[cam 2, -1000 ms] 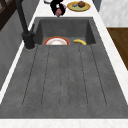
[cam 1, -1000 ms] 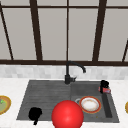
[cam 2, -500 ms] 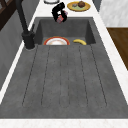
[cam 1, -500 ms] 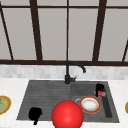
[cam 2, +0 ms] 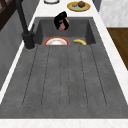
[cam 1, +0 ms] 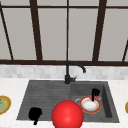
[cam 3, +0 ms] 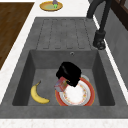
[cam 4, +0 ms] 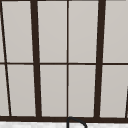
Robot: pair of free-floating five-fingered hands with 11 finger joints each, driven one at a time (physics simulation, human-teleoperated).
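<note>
My right hand (cam 1: 94,93) hangs in the sink's basin, just above a white plate with an orange-red rim (cam 1: 90,105). Its fingers are curled round a small pinkish-red block (cam 3: 61,85). From the left side this hand (cam 2: 60,20) sits over the far half of the basin, the block (cam 2: 63,25) under it, the plate (cam 2: 57,41) nearer. From the right side the hand (cam 3: 69,72) covers the plate's (cam 3: 75,96) far edge. A banana (cam 3: 38,95) lies on the basin floor beside the plate. My left hand (cam 1: 35,113) floats over the draining board's front left corner.
A black faucet (cam 1: 68,72) stands behind the sink, its spout arching right. A big red ball (cam 1: 67,115) sits low in the front view. Yellow plates with food rest on the counter at the left (cam 1: 3,105) and past the basin (cam 2: 78,5). The ribbed draining board (cam 2: 65,75) lies left of the basin.
My right hand has moved left and down with the block, closer to the plate. The left hand has stayed put.
</note>
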